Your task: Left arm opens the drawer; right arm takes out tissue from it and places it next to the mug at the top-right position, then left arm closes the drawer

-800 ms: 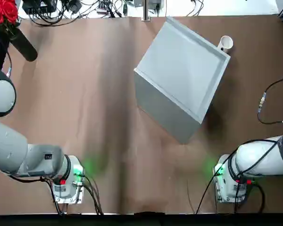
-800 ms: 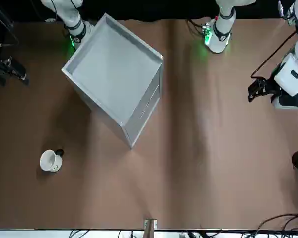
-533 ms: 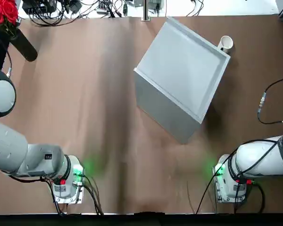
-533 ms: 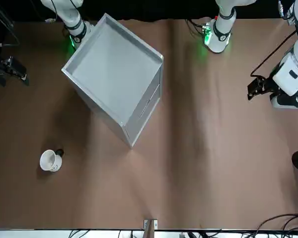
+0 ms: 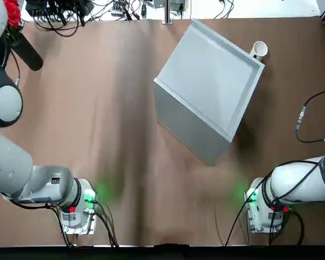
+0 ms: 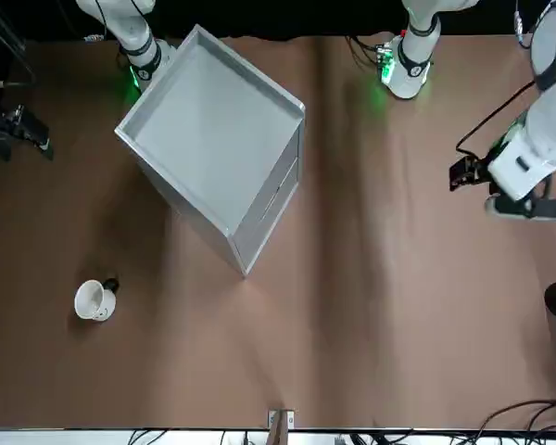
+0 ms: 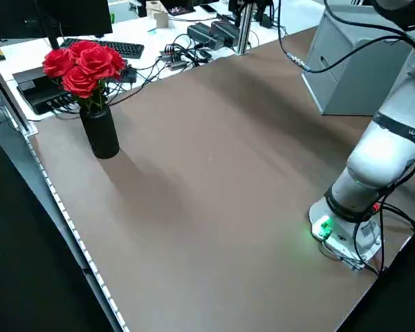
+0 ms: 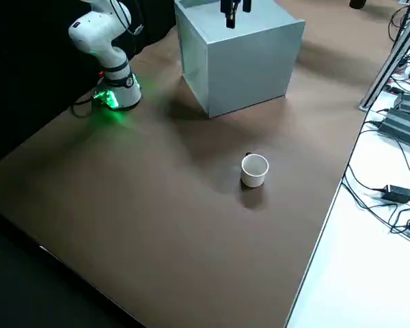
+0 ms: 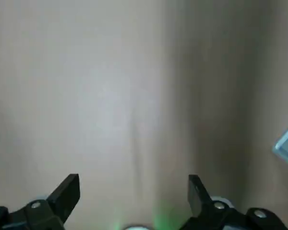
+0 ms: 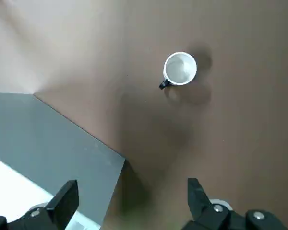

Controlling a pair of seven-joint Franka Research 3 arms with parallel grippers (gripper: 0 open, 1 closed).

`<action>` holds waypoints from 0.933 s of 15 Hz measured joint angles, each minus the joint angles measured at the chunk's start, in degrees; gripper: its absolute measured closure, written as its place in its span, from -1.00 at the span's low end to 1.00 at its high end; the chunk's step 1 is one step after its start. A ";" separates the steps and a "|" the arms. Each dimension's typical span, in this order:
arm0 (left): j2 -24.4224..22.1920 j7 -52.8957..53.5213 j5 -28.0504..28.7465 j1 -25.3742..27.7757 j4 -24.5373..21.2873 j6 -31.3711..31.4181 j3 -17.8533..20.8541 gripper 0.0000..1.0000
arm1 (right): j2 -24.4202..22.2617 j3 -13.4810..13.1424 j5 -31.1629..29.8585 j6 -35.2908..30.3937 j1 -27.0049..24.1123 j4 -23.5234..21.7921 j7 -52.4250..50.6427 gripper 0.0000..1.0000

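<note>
Drawer looks flush in the cabinet, on its far-left side, with lots of open table off to the left. Mug is out past the cabinet's right side, fair bit of room to the far edge. Top view makes them look touching, but the front view shows a gap. Left gripper is wide open, nothing in it, over the table's far-left part; right gripper is wide open and empty too, up above the cabinet/mug side. The left side view gets the roses in full, top view cuts them off.
</note>
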 joint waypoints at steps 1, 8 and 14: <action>1.34 0.02 0.00 0.09 -0.01 -1.42 0.00 -0.99 | 0.00 0.00 0.00 0.40 0.00 0.00 0.00 -1.00; 11.87 -2.72 -12.29 -2.36 -0.20 -8.61 -0.83 -0.65 | 0.14 0.01 0.05 0.98 0.03 -0.07 0.00 -1.00; 21.92 -22.70 -25.96 -8.11 -0.20 -8.37 -1.46 0.49 | 0.26 0.15 0.14 1.86 0.72 -0.07 0.01 -1.00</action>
